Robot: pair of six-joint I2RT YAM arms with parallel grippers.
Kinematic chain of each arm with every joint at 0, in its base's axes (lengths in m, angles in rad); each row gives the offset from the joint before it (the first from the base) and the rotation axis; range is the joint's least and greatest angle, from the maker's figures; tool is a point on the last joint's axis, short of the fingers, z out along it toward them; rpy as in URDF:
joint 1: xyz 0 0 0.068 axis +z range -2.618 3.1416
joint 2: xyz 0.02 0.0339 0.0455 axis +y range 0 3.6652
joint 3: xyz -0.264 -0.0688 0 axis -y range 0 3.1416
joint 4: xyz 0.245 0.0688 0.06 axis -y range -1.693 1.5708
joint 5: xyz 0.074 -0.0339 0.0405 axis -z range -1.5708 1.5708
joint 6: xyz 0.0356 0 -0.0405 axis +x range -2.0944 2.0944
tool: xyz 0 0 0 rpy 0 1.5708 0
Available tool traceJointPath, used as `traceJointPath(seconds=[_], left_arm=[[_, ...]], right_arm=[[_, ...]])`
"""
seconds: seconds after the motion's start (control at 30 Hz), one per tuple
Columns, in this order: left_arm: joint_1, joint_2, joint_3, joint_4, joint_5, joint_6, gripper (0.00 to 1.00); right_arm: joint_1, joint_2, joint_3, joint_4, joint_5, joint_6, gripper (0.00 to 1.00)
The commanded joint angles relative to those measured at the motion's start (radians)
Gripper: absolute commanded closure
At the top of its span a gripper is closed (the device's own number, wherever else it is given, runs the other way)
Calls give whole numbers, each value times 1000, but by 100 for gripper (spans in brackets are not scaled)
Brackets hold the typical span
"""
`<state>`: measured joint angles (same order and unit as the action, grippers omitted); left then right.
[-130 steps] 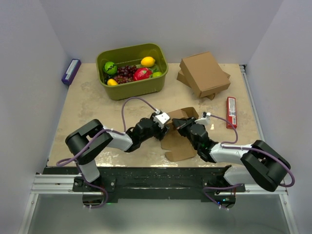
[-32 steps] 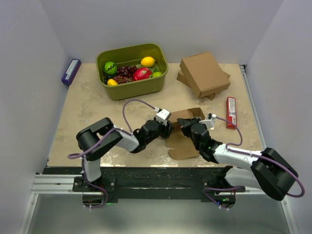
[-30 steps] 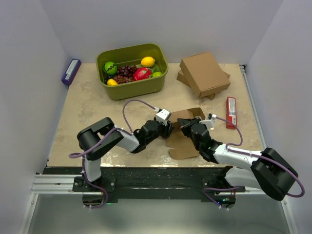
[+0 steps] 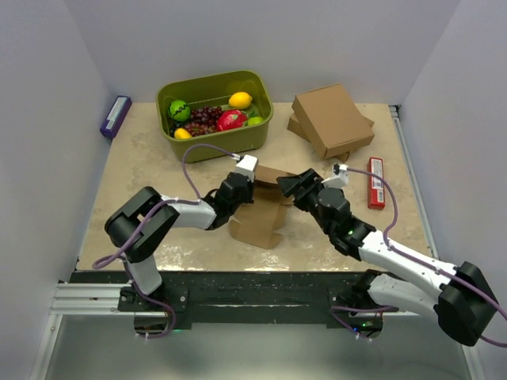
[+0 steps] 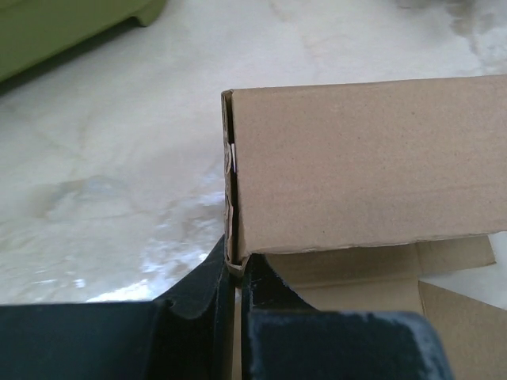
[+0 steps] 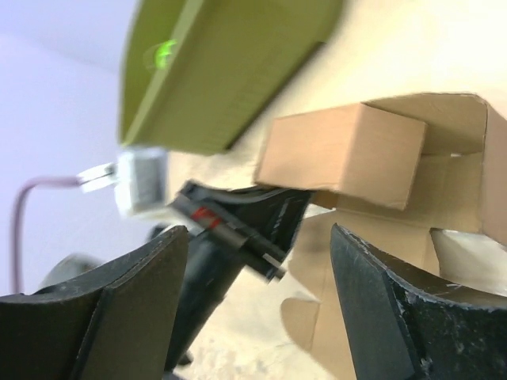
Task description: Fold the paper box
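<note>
Paper box (image 4: 257,218) is sitting mid-table (image 4: 142,174), a bit toward the near edge, right between the two arms. It's half done: the far end is folded up into a boxy section, while the flaps nearer the robot lie flat.

Behind it there's a green bin (image 4: 226,141) of fruit at the far left and a stack of bigger boxes (image 4: 333,119) at the far right, both well apart from the work.

The box's long axis runs roughly far-to-near. The left gripper (image 5: 235,269) comes at it from the left and is pinched tight on the corner edge of the raised panel, so that side is pinned.

The right gripper (image 4: 291,186) is just beside the raised end on the right, jaws wide apart with nothing in them. From its wrist view the folded-up bit lies straight ahead, and the flat flaps are below and to the right.

My guess is the right arm does the next fold, since it's free and the loose flaps are on its side.

Small stuff: a red packet (image 4: 376,182) at the right edge and a blue one (image 4: 116,115) at the far left.
</note>
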<state>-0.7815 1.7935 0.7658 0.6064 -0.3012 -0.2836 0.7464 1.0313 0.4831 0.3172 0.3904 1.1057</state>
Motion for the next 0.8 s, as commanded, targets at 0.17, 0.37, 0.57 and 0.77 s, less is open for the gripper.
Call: traceJointPath(seconds=[0.17, 0.37, 0.57, 0.77], left_arm=[[86, -105, 104, -273, 125, 63, 100], [122, -117, 125, -341, 165, 67, 100], [137, -102, 124, -339, 185, 60, 100], [137, -106, 130, -349, 180, 70, 100]], right_arm=[[4, -83, 169, -322, 33, -367, 22], [4, -41, 152, -435, 107, -454, 22], [19, -7, 80, -374, 157, -388, 26], [31, 90, 72, -264, 189, -389, 29]])
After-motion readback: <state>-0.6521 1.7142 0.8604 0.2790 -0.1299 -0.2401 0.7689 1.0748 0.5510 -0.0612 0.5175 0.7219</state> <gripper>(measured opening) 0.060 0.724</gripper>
